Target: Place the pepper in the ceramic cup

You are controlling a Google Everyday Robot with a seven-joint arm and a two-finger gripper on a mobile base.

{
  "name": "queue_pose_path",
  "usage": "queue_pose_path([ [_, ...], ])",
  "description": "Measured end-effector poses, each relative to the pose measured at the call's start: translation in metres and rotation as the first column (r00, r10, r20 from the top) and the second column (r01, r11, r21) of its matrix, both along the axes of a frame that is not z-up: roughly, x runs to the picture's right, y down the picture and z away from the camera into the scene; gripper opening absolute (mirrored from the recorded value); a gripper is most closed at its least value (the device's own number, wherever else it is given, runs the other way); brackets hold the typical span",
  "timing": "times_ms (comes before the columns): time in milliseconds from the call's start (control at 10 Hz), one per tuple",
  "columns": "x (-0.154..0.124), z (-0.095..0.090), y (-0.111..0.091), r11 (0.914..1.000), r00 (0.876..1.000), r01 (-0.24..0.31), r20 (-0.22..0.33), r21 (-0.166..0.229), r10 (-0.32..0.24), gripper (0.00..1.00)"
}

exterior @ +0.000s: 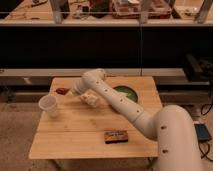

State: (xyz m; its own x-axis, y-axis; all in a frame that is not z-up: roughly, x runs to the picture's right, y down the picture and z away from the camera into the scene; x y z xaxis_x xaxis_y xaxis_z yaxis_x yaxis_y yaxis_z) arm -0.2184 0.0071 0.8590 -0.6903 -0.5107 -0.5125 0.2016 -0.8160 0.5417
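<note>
The white ceramic cup [48, 106] stands upright near the table's left edge. The small dark red pepper [62, 91] sits at the tip of my gripper [70, 92], above and slightly right of the cup, towards the table's back left. The gripper is shut on the pepper and reaches left from the bent white arm [107, 92]. The pepper is apart from the cup, not over its rim.
A flat brown labelled block [115, 135] lies near the wooden table's front edge [90, 152]. A green plate [126, 93] sits at the back right, partly behind the arm. A small pale object [90, 99] shows under the arm. Dark shelving stands behind the table.
</note>
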Motion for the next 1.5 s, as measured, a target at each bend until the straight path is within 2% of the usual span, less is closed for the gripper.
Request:
queue_pose_path([
  [200, -0.003, -0.041, -0.015, 0.9979, 0.998, 0.014, 0.057, 0.064, -0.018, 0.12],
  [300, -0.005, -0.054, -0.017, 0.9955, 0.997, 0.031, 0.071, 0.09, -0.037, 0.12],
  [500, -0.014, -0.079, -0.013, 0.9858, 0.991, 0.09, 0.09, 0.142, -0.103, 0.12],
  [600, -0.023, -0.09, -0.006, 0.977, 0.984, 0.134, 0.097, 0.166, -0.152, 0.12],
  [900, -0.047, -0.101, 0.008, 0.9548, 0.965, 0.229, 0.086, 0.189, -0.249, 0.12],
  [1200, -0.067, -0.097, 0.025, 0.9388, 0.946, 0.299, 0.076, 0.17, -0.316, 0.14],
  [1500, -0.073, -0.086, 0.032, 0.9326, 0.938, 0.33, 0.059, 0.147, -0.341, 0.39],
])
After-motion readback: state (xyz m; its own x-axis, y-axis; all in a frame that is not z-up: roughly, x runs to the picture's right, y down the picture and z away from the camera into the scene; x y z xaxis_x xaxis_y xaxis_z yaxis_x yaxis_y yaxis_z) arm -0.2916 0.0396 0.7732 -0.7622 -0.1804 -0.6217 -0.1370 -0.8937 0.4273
